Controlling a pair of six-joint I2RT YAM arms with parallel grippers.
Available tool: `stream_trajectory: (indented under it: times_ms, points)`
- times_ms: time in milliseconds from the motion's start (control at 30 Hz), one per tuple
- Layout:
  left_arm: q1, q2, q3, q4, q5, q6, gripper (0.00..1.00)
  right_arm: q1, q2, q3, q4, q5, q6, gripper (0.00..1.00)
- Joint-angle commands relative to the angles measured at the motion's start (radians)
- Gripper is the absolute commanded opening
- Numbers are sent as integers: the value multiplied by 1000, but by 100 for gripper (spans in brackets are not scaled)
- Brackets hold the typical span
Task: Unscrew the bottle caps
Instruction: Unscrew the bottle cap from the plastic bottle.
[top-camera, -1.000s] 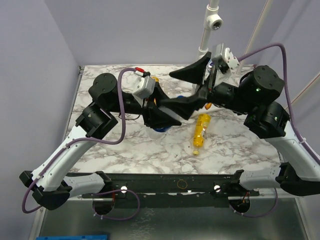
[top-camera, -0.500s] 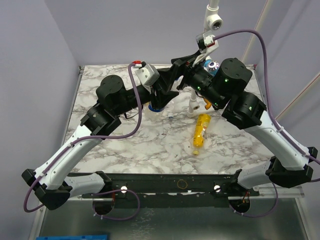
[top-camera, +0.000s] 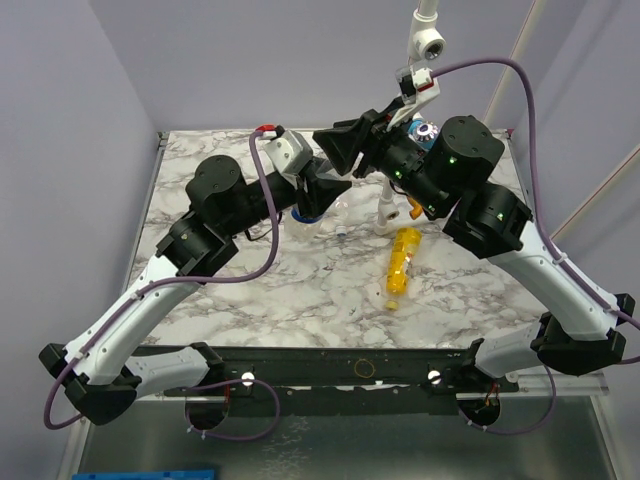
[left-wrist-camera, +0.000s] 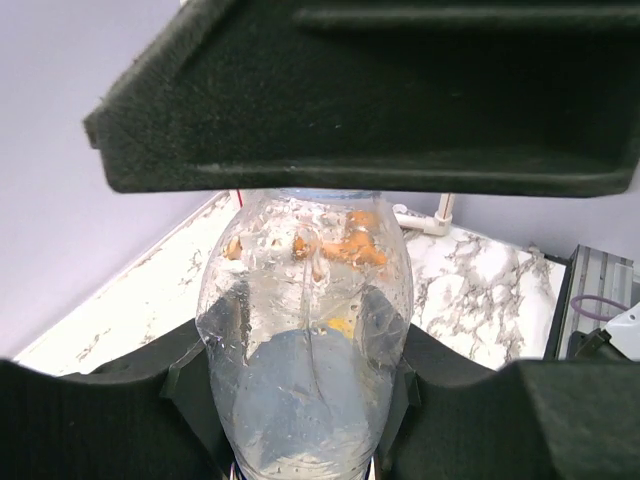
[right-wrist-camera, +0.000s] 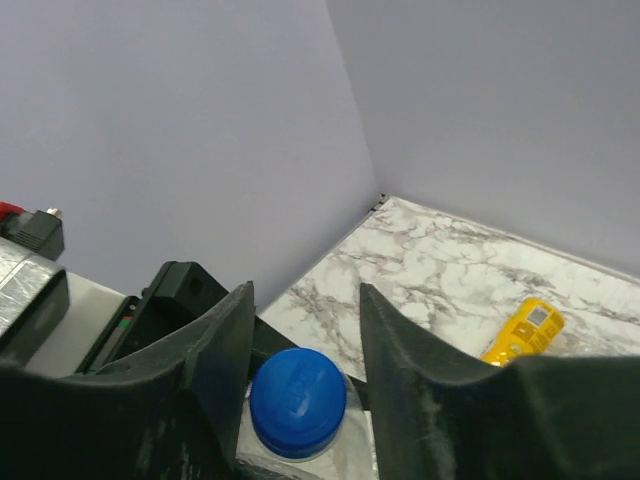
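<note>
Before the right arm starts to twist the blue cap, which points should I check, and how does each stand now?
1. Left jaws clamp the bottle: ok.
2. Cap sits between right jaws: ok.
3. Right jaws tight on cap: cannot tell; a slit shows at one side.
4. Cap on bottle: ok.
5. Yellow bottle lies apart from the held one: ok.

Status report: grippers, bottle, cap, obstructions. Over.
Left gripper shut on clear bottle. Right gripper straddles blue cap, grip unconfirmed. Yellow bottle lying on table, off to the side; nothing blocking.
</note>
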Motion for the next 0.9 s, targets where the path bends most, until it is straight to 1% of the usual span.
stream_trajectory:
  times_ms: [0, 100, 167, 233, 267, 300, 367, 433, 500, 567, 600, 633, 700, 800, 833, 867]
  points:
    - [-3, -32, -1, 20, -28, 7, 0, -1, 15, 29, 11, 14, 18, 43]
    - [-2, -38, 1, 22, -21, 6, 0, -1, 20, 37, 4, -3, 27, 31]
    - [-2, -44, 0, 29, -3, 6, 0, -1, 23, 46, -3, -15, 33, 19]
    - [-2, -55, -6, 32, 50, 9, 0, 0, 18, 47, 1, -42, 35, 4]
    - [-2, -61, -8, 32, 92, 11, 0, 0, 12, 45, 8, -71, 32, 1]
    - [-2, -68, -12, 31, 132, 9, 0, -1, -1, 37, 21, -111, 23, 1]
    - [-1, -80, -16, 30, 239, 6, 0, -1, -29, 13, 58, -280, -5, 1]
    - [-2, -82, -6, 9, 422, -29, 0, -1, -56, -13, 91, -478, -31, 1]
    - [-2, -75, 11, -18, 590, -68, 0, 0, -88, -46, 120, -718, -73, 1]
    - [-2, -60, 34, -47, 756, -108, 0, -1, -118, -80, 138, -889, -90, 1]
    - [-2, -57, 40, -52, 816, -129, 0, 0, -128, -81, 129, -950, -105, 1]
    - [-2, -54, 43, -53, 861, -145, 0, -1, -135, -83, 124, -981, -105, 1]
    - [-2, -50, 48, -57, 899, -158, 0, -1, -147, -92, 113, -1005, -113, 1]
    - [-2, -46, 53, -62, 878, -133, 0, -1, -167, -116, 112, -962, -123, 1]
    - [-1, -47, 53, -62, 861, -119, 0, -1, -176, -126, 116, -902, -121, 5]
    - [-1, -46, 50, -63, 830, -106, 0, -1, -183, -134, 122, -801, -117, 29]
